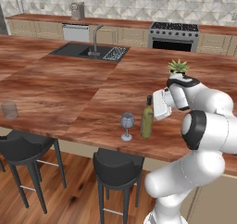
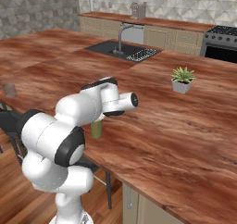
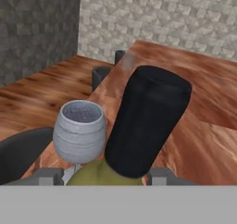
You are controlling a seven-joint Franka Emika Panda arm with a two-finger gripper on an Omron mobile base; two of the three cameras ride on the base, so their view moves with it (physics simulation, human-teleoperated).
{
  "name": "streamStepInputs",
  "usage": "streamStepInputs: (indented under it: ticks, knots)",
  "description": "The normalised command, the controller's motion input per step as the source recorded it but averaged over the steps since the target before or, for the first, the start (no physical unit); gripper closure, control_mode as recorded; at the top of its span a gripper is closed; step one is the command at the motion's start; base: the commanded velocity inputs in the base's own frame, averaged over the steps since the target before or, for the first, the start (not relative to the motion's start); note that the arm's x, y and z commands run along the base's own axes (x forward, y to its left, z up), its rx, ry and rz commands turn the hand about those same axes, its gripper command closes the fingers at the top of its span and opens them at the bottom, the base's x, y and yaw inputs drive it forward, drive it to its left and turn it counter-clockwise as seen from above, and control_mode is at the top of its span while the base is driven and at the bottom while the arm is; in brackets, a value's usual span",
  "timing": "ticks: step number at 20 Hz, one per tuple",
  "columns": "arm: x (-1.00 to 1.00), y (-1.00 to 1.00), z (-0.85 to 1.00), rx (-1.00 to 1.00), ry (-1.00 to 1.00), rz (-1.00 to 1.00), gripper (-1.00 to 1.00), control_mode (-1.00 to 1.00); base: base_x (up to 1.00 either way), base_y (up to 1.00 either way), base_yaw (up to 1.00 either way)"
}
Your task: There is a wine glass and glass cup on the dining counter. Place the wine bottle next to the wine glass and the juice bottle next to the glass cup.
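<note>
wine bottle (image 2: 96, 129) mostly behind arm (image 2: 88, 108)

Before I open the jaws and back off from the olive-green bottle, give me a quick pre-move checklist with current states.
1. Olive-green wine bottle standing upright on the reddish-brown wood dining counter: ok.
2. Bottle beside the clear stemmed wine glass, not touching: ok.
3. Gripper shut on the bottle, its fingers either side: ok.
4. Bottle base fully resting on the counter: cannot tell.
5. Short clear glass cup has the juice bottle beside it: not ok.
</note>
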Motion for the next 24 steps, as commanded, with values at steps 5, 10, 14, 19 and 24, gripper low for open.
streamStepInputs:
  ticks: [5,10,14,19,24]
  knots:
    - [-0.01,0.0,-0.31,0.0,0.0,0.0,-1.0,-1.0,0.0,0.0,0.0]
    - [-0.01,0.0,-0.13,0.0,0.0,0.0,-1.0,-1.0,0.0,0.0,0.0]
    - [-0.04,0.0,-0.01,0.0,0.0,0.0,-1.0,-1.0,0.0,0.0,0.0]
    - [-0.07,0.0,0.0,0.0,0.0,0.0,-1.0,-1.0,0.0,0.0,0.0]
    - [-0.02,-0.11,0.0,0.01,0.01,0.0,-1.0,-1.0,0.0,0.0,0.0]
